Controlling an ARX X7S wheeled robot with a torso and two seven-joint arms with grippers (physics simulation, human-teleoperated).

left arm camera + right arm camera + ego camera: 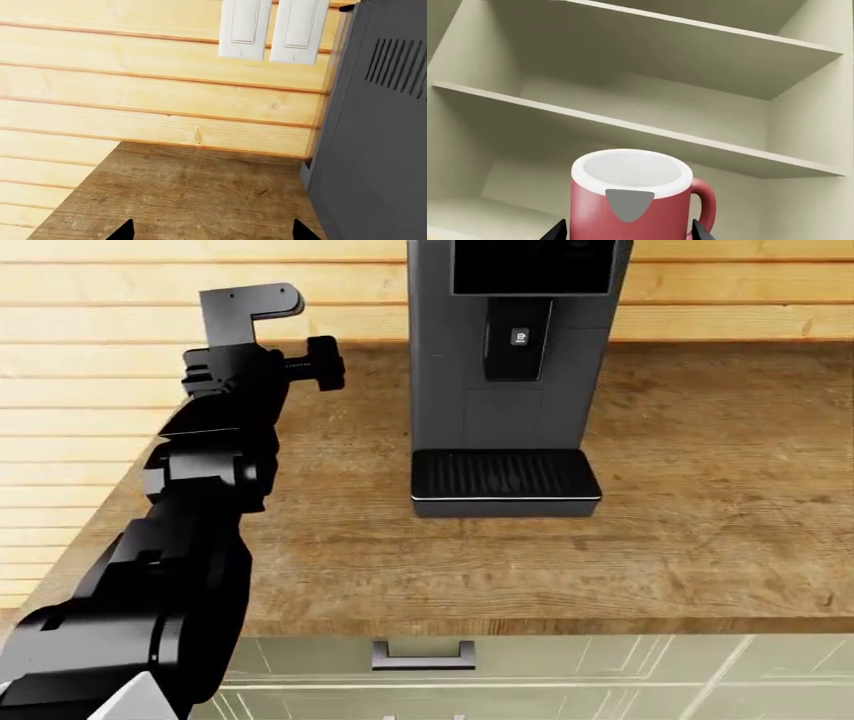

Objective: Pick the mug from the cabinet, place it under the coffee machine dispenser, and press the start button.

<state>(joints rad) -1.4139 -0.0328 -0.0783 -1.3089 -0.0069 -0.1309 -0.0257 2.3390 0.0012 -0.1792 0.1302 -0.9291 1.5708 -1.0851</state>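
The red mug (630,200) with a white rim and inside shows only in the right wrist view, in front of open pale cabinet shelves. My right gripper (628,232) is shut on the mug, with a fingertip close against each side and the handle beside one fingertip. The mug's base is hidden. The dark grey coffee machine (514,360) stands on the wooden counter, its spout block (518,338) over the black ribbed tray (503,475), which is bare. My left gripper (324,362) is open and empty, above the counter left of the machine; its fingertips (123,231) show above the wood.
The wooden counter (694,540) runs to a plank wall (153,95) with two white switches (270,30). The machine's grey side (373,150) is close beside my left gripper. A drawer handle (422,653) sits below the counter's front edge. The cabinet shelves (647,132) hold nothing else that shows.
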